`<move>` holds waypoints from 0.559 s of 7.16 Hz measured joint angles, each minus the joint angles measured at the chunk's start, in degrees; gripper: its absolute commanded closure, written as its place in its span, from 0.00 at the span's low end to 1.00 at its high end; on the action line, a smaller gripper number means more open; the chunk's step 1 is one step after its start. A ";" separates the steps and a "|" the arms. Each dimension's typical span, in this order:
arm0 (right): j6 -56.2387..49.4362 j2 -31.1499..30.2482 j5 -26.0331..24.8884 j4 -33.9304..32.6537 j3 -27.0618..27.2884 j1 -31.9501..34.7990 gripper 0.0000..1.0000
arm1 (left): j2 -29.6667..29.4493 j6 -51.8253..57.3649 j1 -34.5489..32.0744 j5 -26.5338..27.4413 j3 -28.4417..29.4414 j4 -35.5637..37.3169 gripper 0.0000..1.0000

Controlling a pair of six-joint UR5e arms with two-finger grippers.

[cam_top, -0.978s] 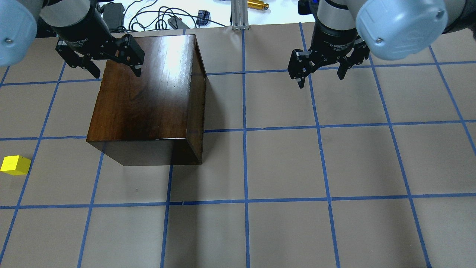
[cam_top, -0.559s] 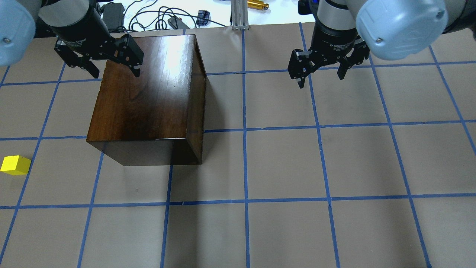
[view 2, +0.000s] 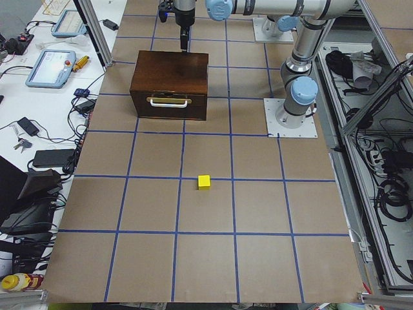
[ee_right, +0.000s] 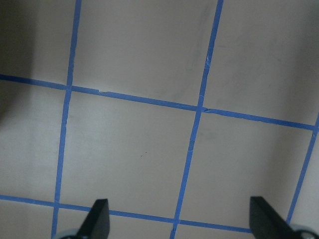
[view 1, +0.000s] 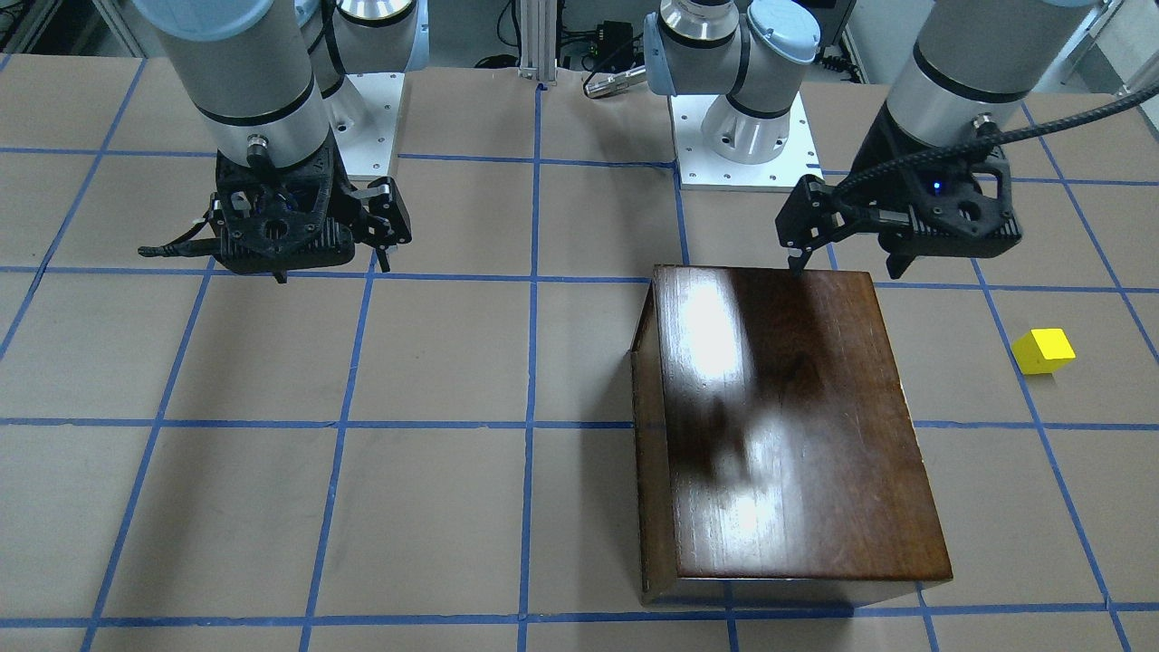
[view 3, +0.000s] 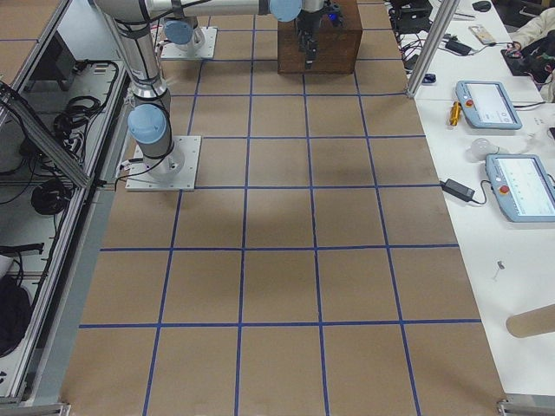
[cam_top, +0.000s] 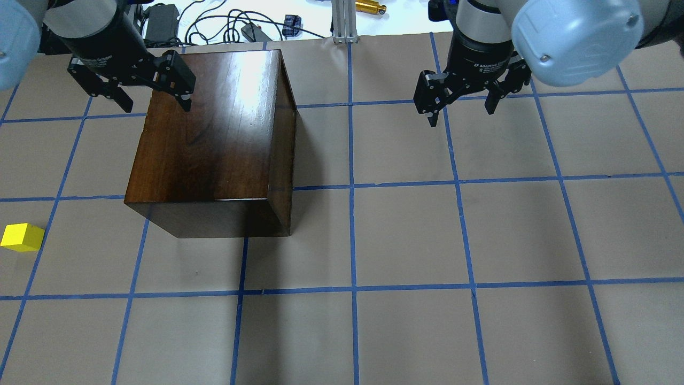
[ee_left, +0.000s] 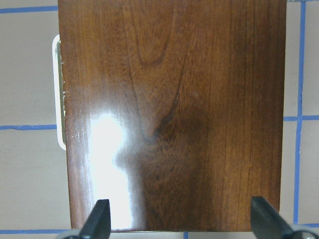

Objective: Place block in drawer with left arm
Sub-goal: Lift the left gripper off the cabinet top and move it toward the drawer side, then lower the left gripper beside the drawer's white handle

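Block (cam_top: 21, 237) well apart from the left end effector (cam_top: 155, 102), wide open, empty, seemingly above one edge of the box (cam_top: 214, 139).

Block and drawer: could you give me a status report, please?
Left gripper open, empty, over box edge. Right gripper open, empty. Block on table, untouched. Drawer shut, blocking placement.
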 measured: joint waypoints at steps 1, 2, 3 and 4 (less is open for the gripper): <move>0.00 0.00 0.00 0.00 0.00 0.00 0.00 | -0.19 3.42 3.44 -0.09 -0.03 -0.51 0.00; 0.03 0.00 0.00 0.00 0.00 0.00 0.00 | -0.21 7.67 6.83 -0.08 -0.06 -0.99 0.00; 0.05 0.01 0.00 0.00 0.00 0.00 0.00 | -0.24 11.98 10.46 0.02 -0.09 -1.54 0.00; 0.04 0.00 0.00 0.00 0.00 0.00 0.00 | -0.32 15.88 14.16 0.06 -0.14 -2.13 0.00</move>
